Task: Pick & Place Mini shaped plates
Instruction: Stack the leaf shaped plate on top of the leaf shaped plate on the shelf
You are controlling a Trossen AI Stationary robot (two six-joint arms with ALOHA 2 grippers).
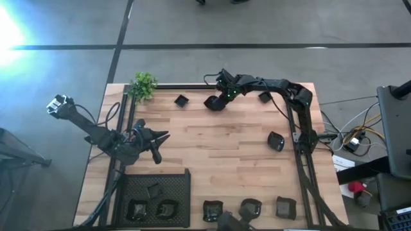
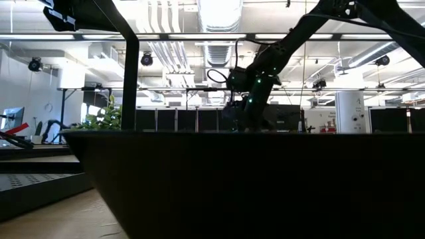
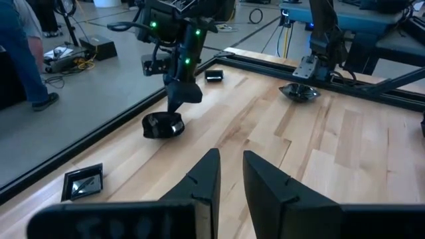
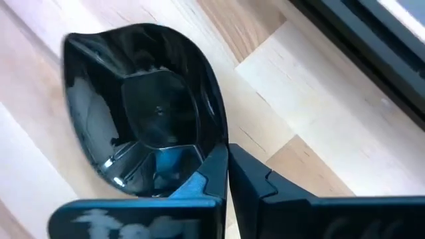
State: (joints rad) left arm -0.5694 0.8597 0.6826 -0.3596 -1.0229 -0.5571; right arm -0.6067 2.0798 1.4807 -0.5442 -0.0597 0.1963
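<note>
My right gripper [image 1: 215, 101] is near the table's far edge, shut on a glossy black leaf-shaped mini plate [image 4: 143, 123]. The left wrist view shows this plate [image 3: 163, 125] tilted below the fingers. My left gripper [image 1: 160, 144] hovers open over the table's left part, just beyond the mesh tray, touching nothing. Other mini plates lie flat on the wood: a square one [image 1: 182, 100], one at the far right [image 1: 264, 97], one by the right rail [image 1: 275, 141] and three along the near edge [image 1: 250, 207]. A few more sit in the tray [image 1: 167, 208]. My right gripper pinches the leaf-shaped plate by its rim [image 4: 216, 143], with one finger [image 4: 206, 179] inside the bowl and the other [image 4: 255, 179] outside. The fingers come from above, pointing down. The plate sits tilted; whether its low side touches the wood or hangs just above it, I cannot tell.
A black mesh tray [image 1: 185, 192] sits at the near left corner. A small green plant [image 1: 144, 85] stands at the far left corner. Black rails run along the far edge [image 1: 192, 86] and right edge [image 1: 302, 160]. Bare wood lies in the table's middle. A person [image 3: 20, 53] stands beyond the table.
</note>
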